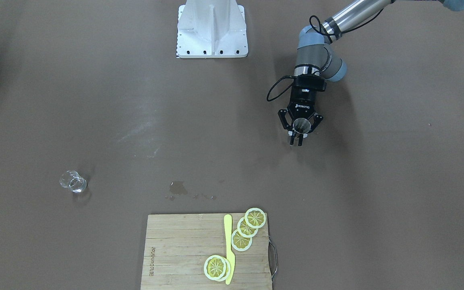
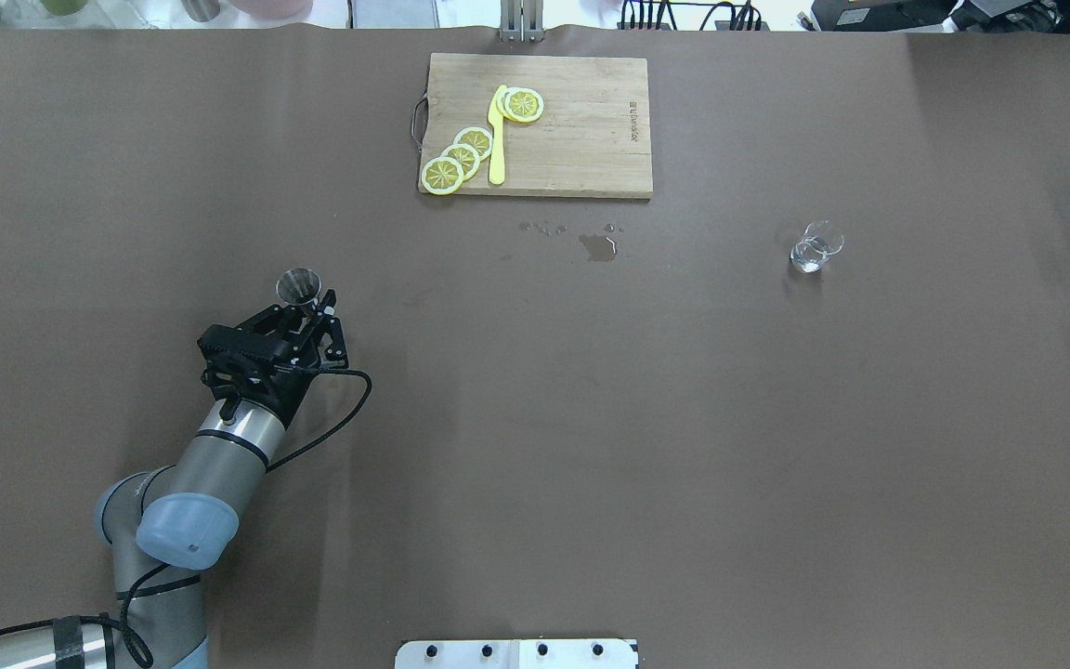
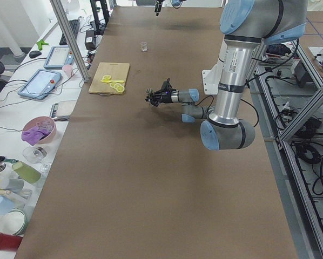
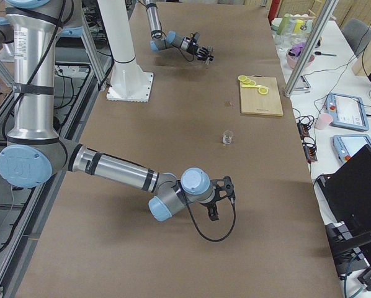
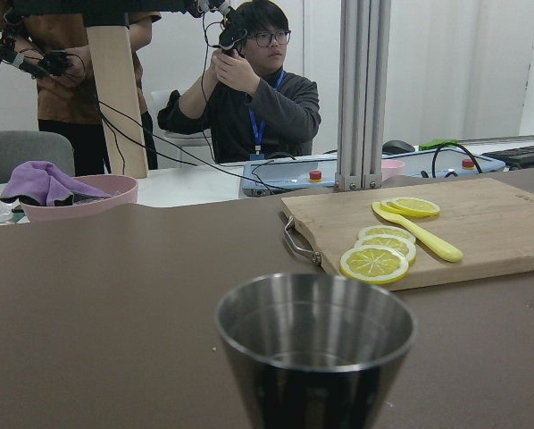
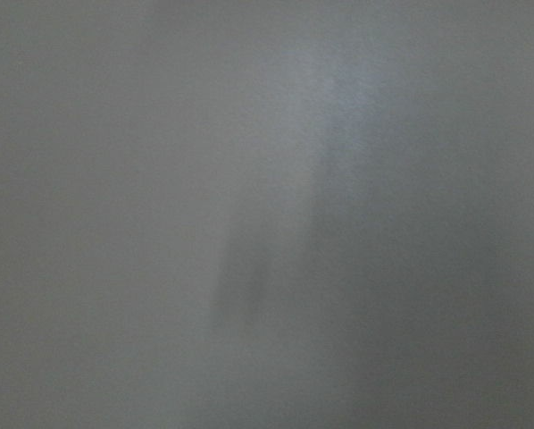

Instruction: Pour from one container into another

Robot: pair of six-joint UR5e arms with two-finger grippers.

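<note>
In the left end effector [image 1: 297, 140], the jigger [image 1: 301, 125] stands gripped.

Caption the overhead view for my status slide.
Left end effector holds the metal jigger upright, far left of the clear glass.

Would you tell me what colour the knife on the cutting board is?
Pale yellow; the knife shows best in the exterior front-facing view.
</note>
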